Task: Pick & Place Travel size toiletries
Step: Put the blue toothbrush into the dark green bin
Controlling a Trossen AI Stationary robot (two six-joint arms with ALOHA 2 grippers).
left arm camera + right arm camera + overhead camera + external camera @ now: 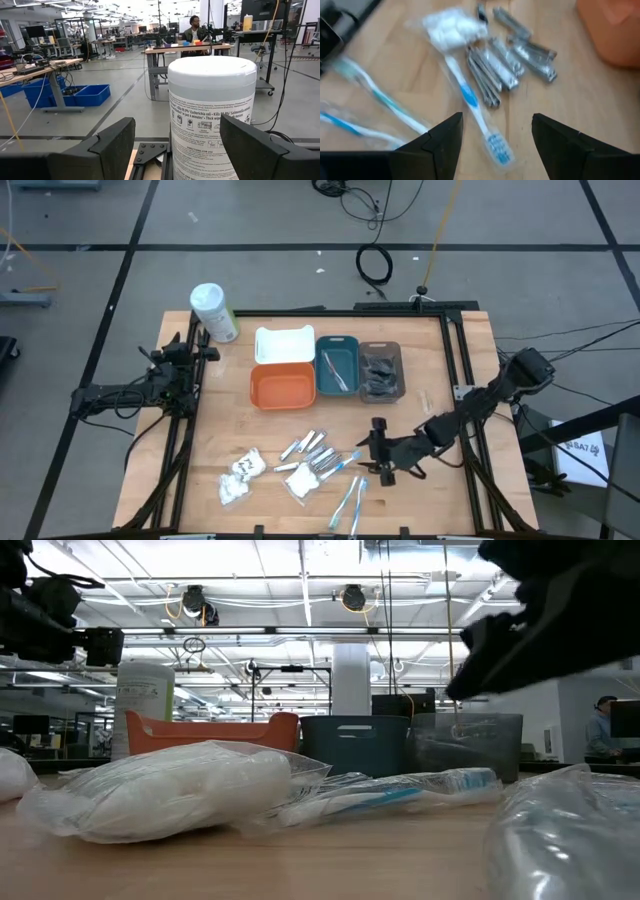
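Right gripper [497, 137], fingers spread, hovers over a toothbrush [472, 112] near the table's [440, 500] front edge; we judge most toiletries unsorted, few in the trays [337, 367]. Left gripper [172, 145], open, waits beside the bottle [212, 115].

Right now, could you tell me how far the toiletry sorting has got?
Partly done: a toothbrush lies in the teal rectangular tray and dark round packets fill the grey tray. The open right gripper hovers empty over a blue-and-white toothbrush. Silvery tubes and white packets remain on the wooden table; the orange tray looks empty.
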